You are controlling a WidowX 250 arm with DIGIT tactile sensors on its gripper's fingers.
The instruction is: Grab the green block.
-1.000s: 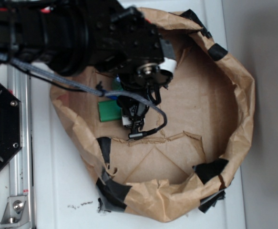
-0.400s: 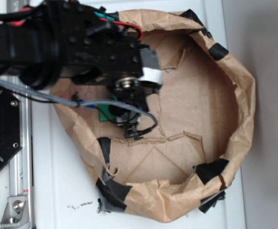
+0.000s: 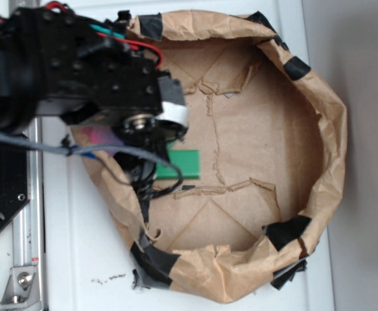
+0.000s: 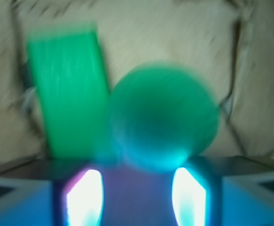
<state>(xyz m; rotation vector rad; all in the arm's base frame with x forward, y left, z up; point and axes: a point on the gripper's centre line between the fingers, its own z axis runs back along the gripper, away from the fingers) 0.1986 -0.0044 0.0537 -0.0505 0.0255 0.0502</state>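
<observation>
The green block lies flat on the brown paper floor, its left end under my arm. In the wrist view the green block is a blurred bright bar at upper left. A round, paler green ball sits right beside it, filling the centre close to the camera. In the exterior view the ball is hidden. My gripper hangs just left of the block, near the paper wall. Its dark fingers blend with cables, and its opening is unreadable.
A crumpled brown paper wall patched with black tape rings the work area. Outside it are the white tabletop, a black base plate and a metal rail at the left.
The arm has swung left toward the paper wall. The green block now shows further right and lower, mostly uncovered.
</observation>
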